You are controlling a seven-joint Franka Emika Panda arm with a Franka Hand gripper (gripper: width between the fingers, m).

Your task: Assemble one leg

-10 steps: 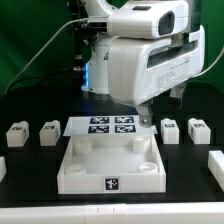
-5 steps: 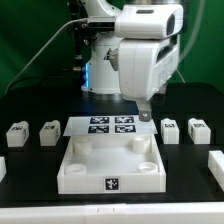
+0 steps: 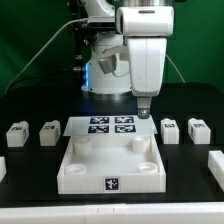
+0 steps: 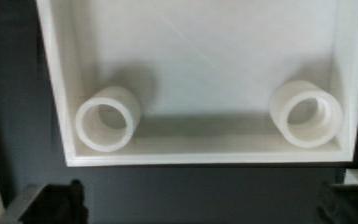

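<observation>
There were four small white plastic leg blocks with black-and-white square tags [image 3: 49, 131], one large white square tray-like piece [image 3: 80, 178], one flat white marker board [image 3: 74, 127] carrying four printed tags, and two white pieces cut off at the edges [image 3: 216, 160]; the wrist view showed two round white sockets [image 4: 108, 120]

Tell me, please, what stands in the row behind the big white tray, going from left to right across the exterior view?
far-left leg → second leg → marker board → third leg → far-right leg
</observation>
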